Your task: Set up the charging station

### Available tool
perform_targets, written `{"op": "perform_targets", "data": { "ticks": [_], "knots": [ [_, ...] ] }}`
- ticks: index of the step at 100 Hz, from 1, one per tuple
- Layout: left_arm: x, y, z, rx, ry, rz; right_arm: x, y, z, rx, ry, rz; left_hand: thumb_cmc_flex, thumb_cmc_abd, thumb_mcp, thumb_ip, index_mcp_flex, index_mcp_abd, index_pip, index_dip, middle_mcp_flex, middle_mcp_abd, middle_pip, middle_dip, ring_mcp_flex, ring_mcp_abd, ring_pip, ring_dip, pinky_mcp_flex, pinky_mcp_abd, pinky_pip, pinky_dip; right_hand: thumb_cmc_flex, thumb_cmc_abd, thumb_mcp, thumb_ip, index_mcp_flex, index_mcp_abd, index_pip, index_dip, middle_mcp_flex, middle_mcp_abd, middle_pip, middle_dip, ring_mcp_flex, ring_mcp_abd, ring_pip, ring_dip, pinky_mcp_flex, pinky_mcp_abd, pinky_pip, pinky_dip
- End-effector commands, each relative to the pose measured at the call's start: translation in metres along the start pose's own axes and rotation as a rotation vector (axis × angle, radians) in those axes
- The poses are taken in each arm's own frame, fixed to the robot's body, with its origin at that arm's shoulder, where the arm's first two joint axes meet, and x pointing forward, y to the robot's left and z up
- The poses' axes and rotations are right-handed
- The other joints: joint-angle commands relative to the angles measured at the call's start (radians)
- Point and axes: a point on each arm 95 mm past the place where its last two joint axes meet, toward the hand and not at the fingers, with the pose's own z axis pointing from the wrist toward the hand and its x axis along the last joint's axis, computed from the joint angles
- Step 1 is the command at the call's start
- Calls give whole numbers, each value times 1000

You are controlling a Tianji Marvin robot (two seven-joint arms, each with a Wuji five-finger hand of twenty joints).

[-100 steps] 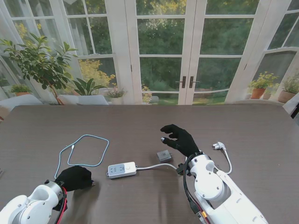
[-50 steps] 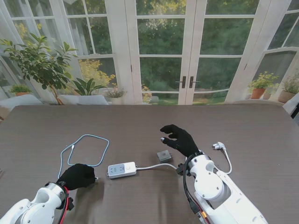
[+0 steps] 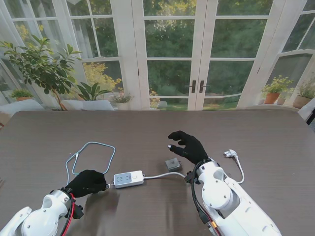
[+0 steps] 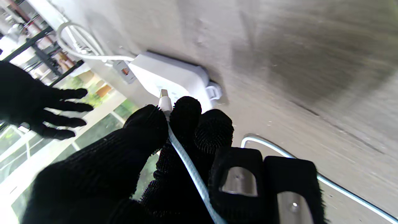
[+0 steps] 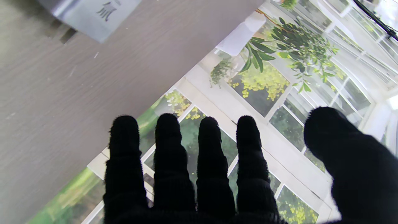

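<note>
Stand view, looking down on a dark wood-grain table (image 3: 147, 128). Left hand (image 3: 88, 182) at about 7 o'clock, black-gloved, closed around the end of a pale blue charging cable (image 3: 101, 147) that loops away toward 10 o'clock. White power strip (image 3: 128, 179) just beside that hand, near centre, its white cord (image 3: 162, 174) running toward 3 o'clock and ending in a wall plug (image 3: 230, 154). Small grey charger block (image 3: 173, 164) lying just past the cord. Right hand (image 3: 188, 146) hovering over the block, fingers spread, holding nothing.

Left wrist view: cable connector (image 4: 165, 101) pinched between thumb and fingertips (image 4: 186, 109), tip pointing at the near end of the power strip (image 4: 174, 77), close but apparently not yet seated. Best done by lining the connector square with the port on the grey charger block, then pushing straight in with a firm pinch so the block does not slide; bracing with the other hand probably worthwhile. Strip rounded, glossy white, likely light and easy to shove.

Right wrist view: four fingers (image 5: 168, 149) and thumb extended and apart, gripping nothing, grey charger block (image 5: 93, 15) with printed marking partly visible at the frame edge on the table
</note>
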Motion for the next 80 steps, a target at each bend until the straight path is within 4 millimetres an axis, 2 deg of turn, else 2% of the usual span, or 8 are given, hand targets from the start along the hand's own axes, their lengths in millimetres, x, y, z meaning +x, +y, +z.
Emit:
{"op": "perform_targets", "data": {
  "ticks": [1, 28, 46, 65, 80],
  "knots": [
    [6, -4, 3, -12, 21, 0, 4, 2, 6, 13, 6, -36, 0, 15, 75, -6, 22, -40, 73, 28, 45, 19, 27, 17, 24, -77, 96, -1, 68, -172, 297, 20, -22, 24, -17, 33, 8, 5, 1, -20, 23, 15, 0, -6, 20, 4, 5, 11, 8, 24, -13, 20],
    [13, -12, 7, -24, 69, -137, 10, 7, 22, 39, -9, -197, -9, 20, 82, -6, 29, -31, 75, 35, 60, 17, 24, 17, 24, -71, 97, 0, 65, -153, 297, 11, -25, 26, -17, 35, 24, 7, 7, -18, 51, 13, 3, -5, 48, 0, 19, 18, 30, 24, -5, 19],
    [17, -18, 10, -46, 102, -202, 13, 3, 33, 61, 8, -317, -9, 22, 83, -8, 24, -31, 75, 44, 55, 20, 24, 21, 24, -73, 95, -1, 65, -153, 297, -3, -5, 0, 11, 34, 79, -4, 27, -9, 91, 15, 21, 2, 96, -5, 47, 29, 65, 25, 15, 18],
    [21, -23, 15, -96, 128, -281, 10, 0, 41, 113, 60, -491, -4, 23, 79, -8, 20, -25, 74, 48, 51, 25, 28, 27, 24, -75, 94, -1, 65, -153, 297, -13, 29, -104, 69, 6, 144, -43, 63, 14, 141, -5, 74, 44, 171, -28, 115, 68, 129, -2, 138, 12],
    [21, -25, 19, -118, 141, -353, 4, 0, 41, 141, 98, -596, -2, 25, 78, -7, 23, -20, 73, 51, 57, 27, 30, 29, 24, -74, 94, -1, 64, -148, 297, -15, 50, -218, 117, -21, 167, -53, 77, 25, 165, -19, 107, 81, 212, -47, 157, 92, 132, -24, 277, -44]
  ]
}}
